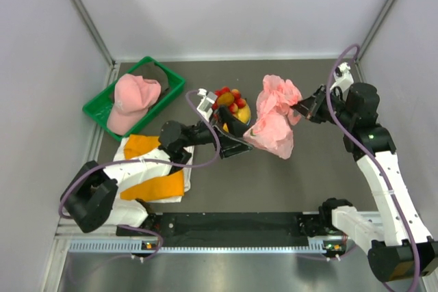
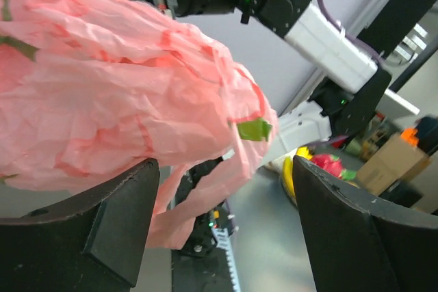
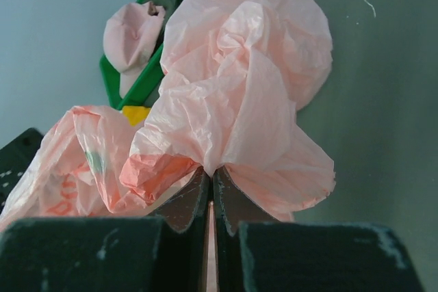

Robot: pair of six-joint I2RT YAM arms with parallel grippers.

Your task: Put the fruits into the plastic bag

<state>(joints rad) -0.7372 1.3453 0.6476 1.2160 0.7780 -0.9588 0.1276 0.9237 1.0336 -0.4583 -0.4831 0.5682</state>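
Note:
The crumpled pink plastic bag (image 1: pixel 276 120) lies right of centre, and my right gripper (image 1: pixel 305 109) is shut on a fold of its upper right edge (image 3: pixel 219 135). The fruits (image 1: pixel 229 100), red ones and a yellow one, sit in a pile just left of the bag. My left gripper (image 1: pixel 239 130) is open at the bag's lower left side, below the fruits. In the left wrist view the bag (image 2: pixel 116 94) fills the space above the wide-apart fingers (image 2: pixel 116 223), and a hanging loop of it (image 2: pixel 205 189) dangles between them untouched. A yellow and a red fruit (image 2: pixel 321 167) show near the right finger.
A green basket (image 1: pixel 102 104) with a pink cap (image 1: pixel 133 100) stands at the back left. A white and orange cloth (image 1: pixel 156 184) lies under the left arm. A black rail (image 1: pixel 233 227) runs along the near edge. Grey walls close in both sides.

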